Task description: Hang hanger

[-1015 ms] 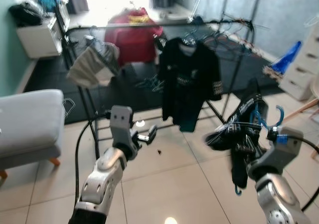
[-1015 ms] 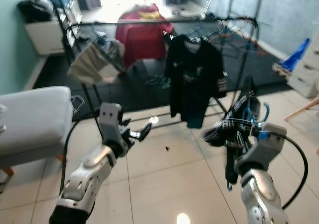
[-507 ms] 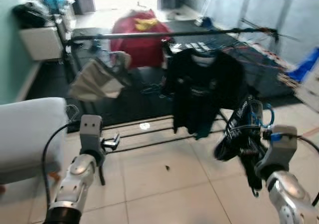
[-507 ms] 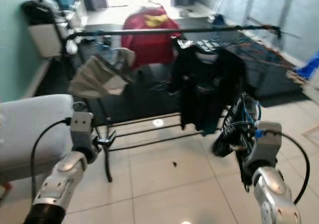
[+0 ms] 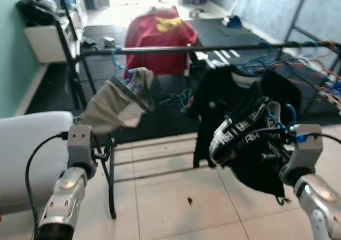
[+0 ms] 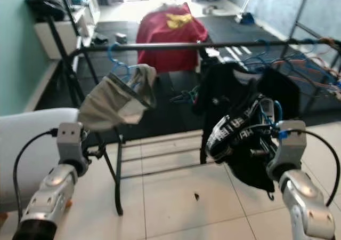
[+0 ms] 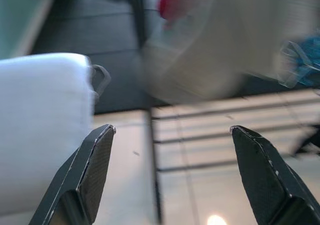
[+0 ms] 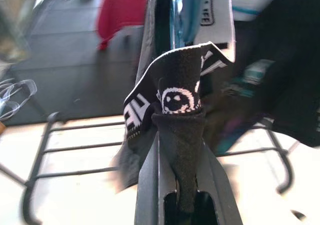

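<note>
Closer now, right gripper (image 5: 272,146) pinches black garment (image 5: 245,149) before rail (image 5: 213,48).

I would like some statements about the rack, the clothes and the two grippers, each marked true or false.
1. The right gripper is shut on a black garment. True.
2. The left gripper holds a hanger. False: its fingers are open with nothing between them.
3. A grey garment hangs from the rail on a blue hanger. True.
4. The red garment hangs on the rail next to the grey one. False: it sits behind the rack, farther back in the room.
5. A black shirt already hangs on the rail. True.
</note>
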Robot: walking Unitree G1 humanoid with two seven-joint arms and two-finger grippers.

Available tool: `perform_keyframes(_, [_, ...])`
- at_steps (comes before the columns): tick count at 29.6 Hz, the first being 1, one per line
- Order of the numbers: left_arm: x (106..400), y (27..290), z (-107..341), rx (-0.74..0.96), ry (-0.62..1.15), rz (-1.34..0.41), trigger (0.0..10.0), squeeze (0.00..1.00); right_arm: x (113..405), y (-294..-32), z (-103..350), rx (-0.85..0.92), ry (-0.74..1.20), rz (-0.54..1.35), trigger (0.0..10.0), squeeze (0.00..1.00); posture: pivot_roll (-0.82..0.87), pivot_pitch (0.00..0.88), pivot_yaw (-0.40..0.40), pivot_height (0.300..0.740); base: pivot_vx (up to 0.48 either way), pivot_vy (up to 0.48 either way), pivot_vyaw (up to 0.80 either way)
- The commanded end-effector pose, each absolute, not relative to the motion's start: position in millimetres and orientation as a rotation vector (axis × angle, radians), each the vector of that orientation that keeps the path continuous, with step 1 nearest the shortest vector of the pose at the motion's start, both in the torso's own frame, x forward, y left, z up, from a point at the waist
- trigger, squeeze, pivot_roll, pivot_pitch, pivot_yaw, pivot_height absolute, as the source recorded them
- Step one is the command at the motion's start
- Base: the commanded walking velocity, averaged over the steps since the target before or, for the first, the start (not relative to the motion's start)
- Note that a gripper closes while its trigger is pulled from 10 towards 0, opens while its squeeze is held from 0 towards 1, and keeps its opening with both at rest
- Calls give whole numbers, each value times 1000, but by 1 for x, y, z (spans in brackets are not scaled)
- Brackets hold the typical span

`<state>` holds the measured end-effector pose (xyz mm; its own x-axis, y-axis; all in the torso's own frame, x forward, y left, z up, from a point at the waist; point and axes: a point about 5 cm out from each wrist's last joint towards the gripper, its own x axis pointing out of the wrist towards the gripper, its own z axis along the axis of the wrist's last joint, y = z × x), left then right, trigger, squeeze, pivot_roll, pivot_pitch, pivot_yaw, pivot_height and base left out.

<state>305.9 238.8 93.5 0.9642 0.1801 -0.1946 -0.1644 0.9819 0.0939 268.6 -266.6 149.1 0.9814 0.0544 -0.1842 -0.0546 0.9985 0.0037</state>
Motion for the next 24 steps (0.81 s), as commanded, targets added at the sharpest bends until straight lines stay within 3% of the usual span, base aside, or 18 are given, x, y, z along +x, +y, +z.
perform_keyframes(1, [306,253,94,106,214,233,10000,0,267,-259,144,18,250,135,10000,0,-69,74,-10,740,424,0,0])
perform_keyframes(7, [302,271,89,115,260,332,10000,0,263,-264,145,-53,342,172,10000,0,-74,70,-9,740,346,0,0])
perform_keyframes(15, [298,273,80,80,285,354,10000,0,264,-274,154,-92,339,164,10000,0,-79,69,-8,740,267,0,0])
perform_keyframes(24, [296,266,68,-11,301,353,10000,0,275,-271,171,-221,334,244,10000,0,-83,73,-7,740,0,0,0])
